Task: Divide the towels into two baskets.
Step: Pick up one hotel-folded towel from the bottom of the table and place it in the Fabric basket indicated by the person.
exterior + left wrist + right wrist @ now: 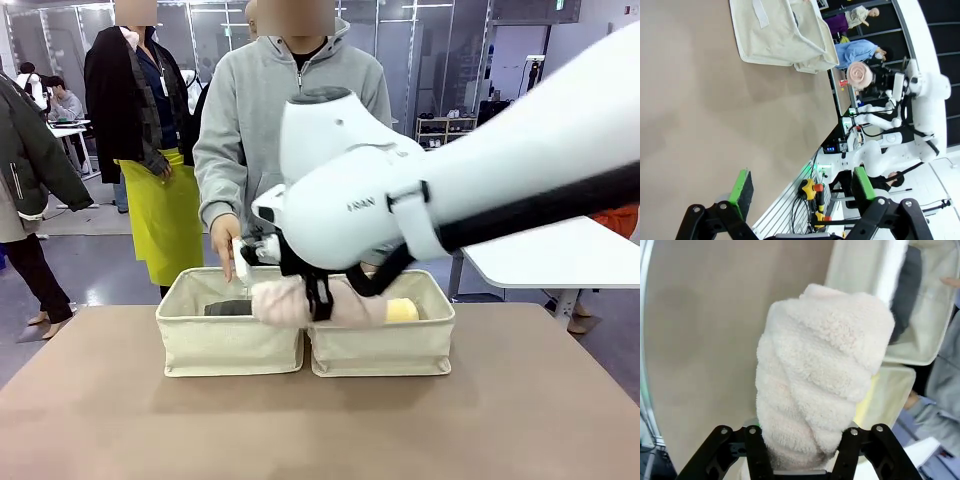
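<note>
- A pale pink-beige towel is seen, plain terry with no print.
- A dark grey towel is seen at nine o'clock of it, a yellow towel at three o'clock.
- The two baskets are coloured cream, unpatterned.
- The table is a flat light brown.
- The right arm is white with black bands.
- The left gripper is black, its pads bright green.
- A grey hooded top is worn by the person; a yellow-green apron is seen at ten o'clock.
</note>
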Robot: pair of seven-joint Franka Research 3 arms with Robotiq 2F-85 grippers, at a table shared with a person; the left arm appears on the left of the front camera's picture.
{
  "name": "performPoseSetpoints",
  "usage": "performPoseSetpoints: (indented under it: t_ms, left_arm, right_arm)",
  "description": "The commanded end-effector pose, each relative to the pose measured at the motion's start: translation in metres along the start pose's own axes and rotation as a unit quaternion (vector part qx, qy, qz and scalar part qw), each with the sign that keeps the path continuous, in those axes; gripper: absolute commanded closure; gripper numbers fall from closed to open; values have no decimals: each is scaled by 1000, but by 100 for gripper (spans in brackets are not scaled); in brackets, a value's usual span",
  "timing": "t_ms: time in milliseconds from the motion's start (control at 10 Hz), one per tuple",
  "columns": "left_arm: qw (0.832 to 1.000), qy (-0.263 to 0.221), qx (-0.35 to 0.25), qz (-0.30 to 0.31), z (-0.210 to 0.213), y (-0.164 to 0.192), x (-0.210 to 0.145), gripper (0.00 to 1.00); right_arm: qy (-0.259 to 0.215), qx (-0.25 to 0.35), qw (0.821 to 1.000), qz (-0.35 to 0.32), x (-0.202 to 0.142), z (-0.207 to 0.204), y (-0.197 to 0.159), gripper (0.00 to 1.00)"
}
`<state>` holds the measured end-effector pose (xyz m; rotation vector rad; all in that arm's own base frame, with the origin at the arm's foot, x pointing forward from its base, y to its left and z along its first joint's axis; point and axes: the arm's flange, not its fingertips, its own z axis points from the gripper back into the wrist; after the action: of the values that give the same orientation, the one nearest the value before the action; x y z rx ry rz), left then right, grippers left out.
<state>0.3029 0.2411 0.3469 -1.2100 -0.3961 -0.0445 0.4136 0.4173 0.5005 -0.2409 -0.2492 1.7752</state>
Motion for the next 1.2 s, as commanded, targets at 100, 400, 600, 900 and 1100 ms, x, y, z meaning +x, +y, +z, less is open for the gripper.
performPoseSetpoints:
  t_ms: [100, 400, 600, 900, 1100]
  left_arm:
    - [1000, 1, 3, 2, 3, -1, -1, 0]
    - [1000, 1, 3, 2, 3, -1, -1, 0]
    - [1000, 1, 3, 2, 3, -1, -1, 0]
    - [1000, 1, 3, 2, 3, -1, -1, 0]
    - [1000, 1, 3, 2, 3, -1, -1, 0]
  right_arm:
    - [-8, -24, 998, 49, 59, -9, -67, 64]
    - [-7, -39, 999, 28, 103, -38, -107, 64]
    - [-7, -58, 998, 15, 123, -64, -123, 64]
    - [-23, -56, 998, 17, 139, -98, -146, 64]
    - [-32, -46, 998, 2, 139, -122, -154, 64]
